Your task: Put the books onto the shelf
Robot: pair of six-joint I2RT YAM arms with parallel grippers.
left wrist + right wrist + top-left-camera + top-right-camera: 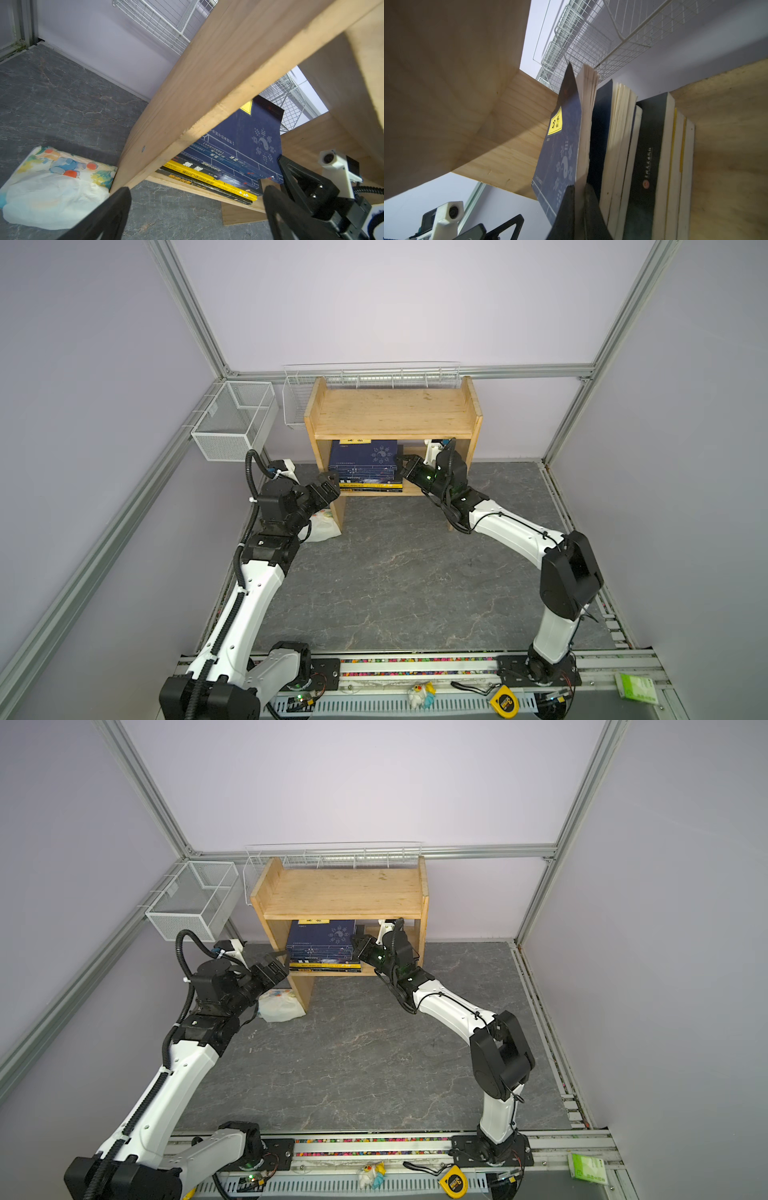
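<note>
Navy, yellow, black books stacked in shelf, right pincer clamping top navy book, left pincer apart

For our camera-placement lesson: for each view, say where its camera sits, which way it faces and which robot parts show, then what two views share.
Both top views: high over the front rail, looking down at the shelf and books; left arm and right arm show.
Left wrist: at the shelf's side panel, facing the books; open left end effector and the right end effector show.
Right wrist: in the lower compartment, facing the books' page edges; right end effector pinches the top navy book.
Shared: both wrist views show that book.
</note>
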